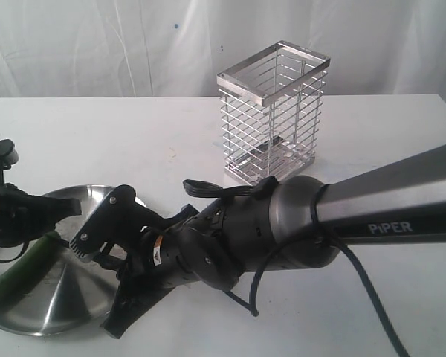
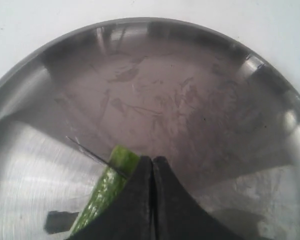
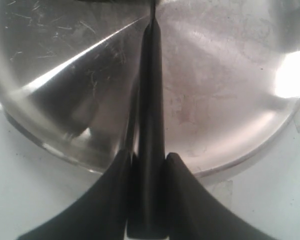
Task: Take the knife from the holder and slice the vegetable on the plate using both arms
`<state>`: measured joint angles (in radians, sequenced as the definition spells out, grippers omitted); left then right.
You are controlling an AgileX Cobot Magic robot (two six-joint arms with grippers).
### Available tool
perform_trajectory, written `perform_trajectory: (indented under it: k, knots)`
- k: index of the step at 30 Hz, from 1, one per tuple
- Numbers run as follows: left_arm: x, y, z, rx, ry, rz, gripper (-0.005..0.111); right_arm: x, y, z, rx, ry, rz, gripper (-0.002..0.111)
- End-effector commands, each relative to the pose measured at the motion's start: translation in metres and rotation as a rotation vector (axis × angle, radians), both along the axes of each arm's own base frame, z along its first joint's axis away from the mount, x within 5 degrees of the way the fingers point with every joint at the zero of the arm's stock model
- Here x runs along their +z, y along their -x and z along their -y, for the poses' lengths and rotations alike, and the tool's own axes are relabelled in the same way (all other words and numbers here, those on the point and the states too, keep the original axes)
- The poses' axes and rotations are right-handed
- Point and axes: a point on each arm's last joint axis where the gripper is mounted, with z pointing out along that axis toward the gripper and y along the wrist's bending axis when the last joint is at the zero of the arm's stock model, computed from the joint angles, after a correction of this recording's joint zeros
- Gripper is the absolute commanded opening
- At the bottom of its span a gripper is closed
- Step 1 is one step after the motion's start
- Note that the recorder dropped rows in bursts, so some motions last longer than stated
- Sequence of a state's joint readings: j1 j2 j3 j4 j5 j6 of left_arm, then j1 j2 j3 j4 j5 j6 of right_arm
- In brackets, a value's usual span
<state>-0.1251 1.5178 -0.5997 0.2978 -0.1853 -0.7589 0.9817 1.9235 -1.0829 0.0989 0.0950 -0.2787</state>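
Observation:
The dark green cucumber lies on the steel plate, and its pale cut end shows in the left wrist view. My left gripper is shut, finger against finger, and hangs above the cucumber without touching it. In the exterior view the left gripper hangs over the cucumber at the plate's left side. My right gripper is shut on the knife by its black handle. The thin blade crosses the cucumber just behind its cut end. The wire holder stands with nothing in it.
The right arm with its black cable reaches across the white table from the right to the plate at the front left. The holder stands behind it near the middle. A white curtain hangs at the back.

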Motion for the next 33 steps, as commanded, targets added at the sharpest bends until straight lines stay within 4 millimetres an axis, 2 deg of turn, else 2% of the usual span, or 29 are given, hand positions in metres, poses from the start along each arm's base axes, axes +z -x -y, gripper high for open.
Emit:
perform_trajectory:
  k: [1,4,10,16,20,23,27,33]
  knots:
    - [0.003,-0.008,0.002,-0.009,-0.019,-0.010,0.000,0.001,-0.002,0.001,0.001,0.002,0.005,0.000]
    - [0.003,-0.007,0.006,-0.015,-0.023,-0.031,0.000,0.001,-0.002,0.001,0.001,0.002,0.005,0.000]
    - [0.000,-0.004,0.027,-0.113,-0.039,-0.032,0.000,0.001,-0.002,0.001,0.001,0.002,0.005,0.000]
    - [-0.020,-0.005,0.027,-0.108,-0.060,-0.124,0.000,0.001,-0.002,0.001,0.002,0.008,0.000,0.000]
    - [-0.023,-0.006,0.028,-0.106,-0.050,-0.120,0.000,0.001,-0.001,0.001,0.002,0.009,-0.001,0.000]
    - [-0.015,-0.009,0.029,-0.106,-0.037,-0.082,0.000,0.001,-0.001,0.001,0.002,0.009,-0.001,0.000]
    - [0.006,-0.015,0.029,-0.122,-0.055,-0.022,0.000,0.001,-0.001,0.001,0.002,0.009,-0.001,0.000]
    - [0.021,-0.006,0.023,-0.122,-0.123,-0.059,0.000,0.001,-0.001,0.001,0.002,0.009,-0.001,0.000]
